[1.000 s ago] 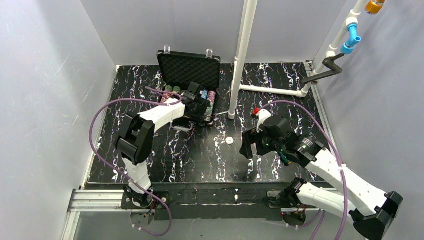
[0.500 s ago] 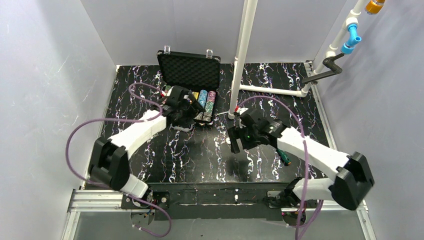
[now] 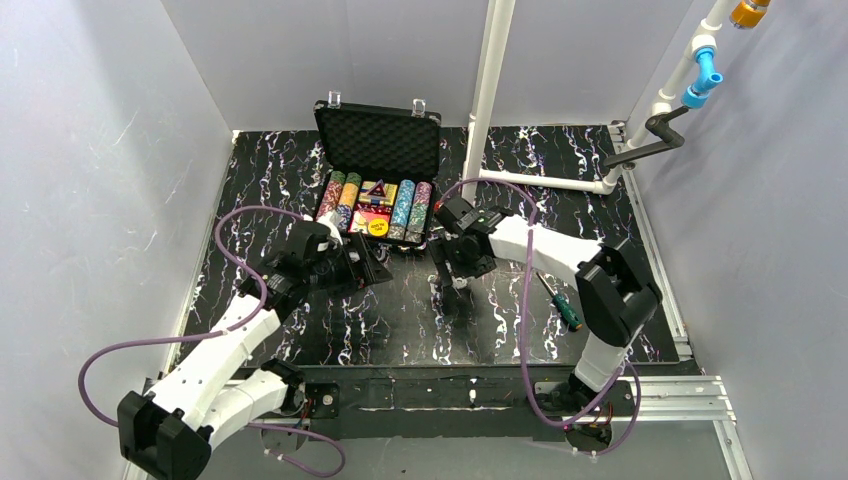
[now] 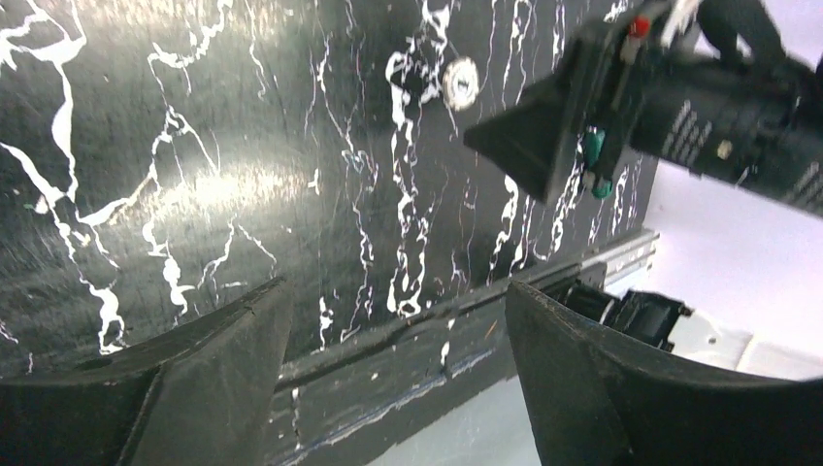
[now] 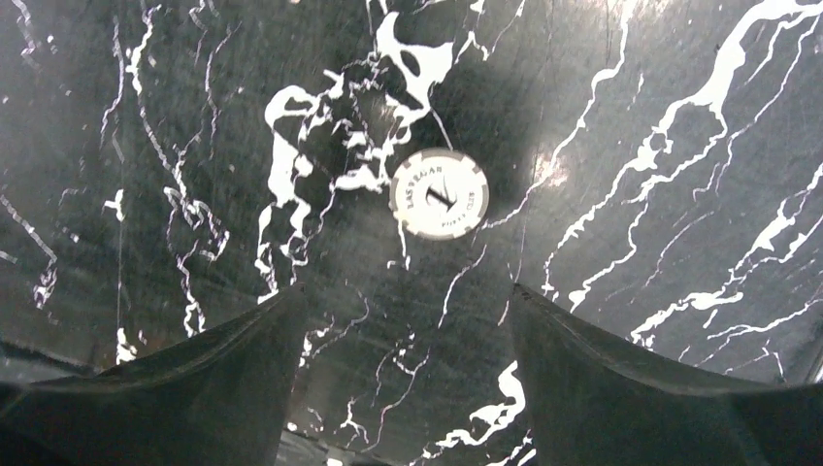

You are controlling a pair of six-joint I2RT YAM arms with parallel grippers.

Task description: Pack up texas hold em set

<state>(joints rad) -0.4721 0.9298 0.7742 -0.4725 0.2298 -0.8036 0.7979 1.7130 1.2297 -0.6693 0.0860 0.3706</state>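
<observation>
Centre the spread right claw [image 5: 406,291] over the white disc [image 5: 439,193], flat on the surface [image 5: 146,146] near the case's [image 3: 378,140] front right corner, drop straight, pinch across the rim. Swung in from well right of the case since a second ago, with the left claw [image 4: 396,287], spread and empty, pulled back off the chip rows [image 3: 404,205].

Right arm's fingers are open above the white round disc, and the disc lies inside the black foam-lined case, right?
Not quite. The white round disc lies on the black marbled table, outside the black foam-lined case; the right wrist view shows it. The right arm's fingers are indeed open above it.
</observation>
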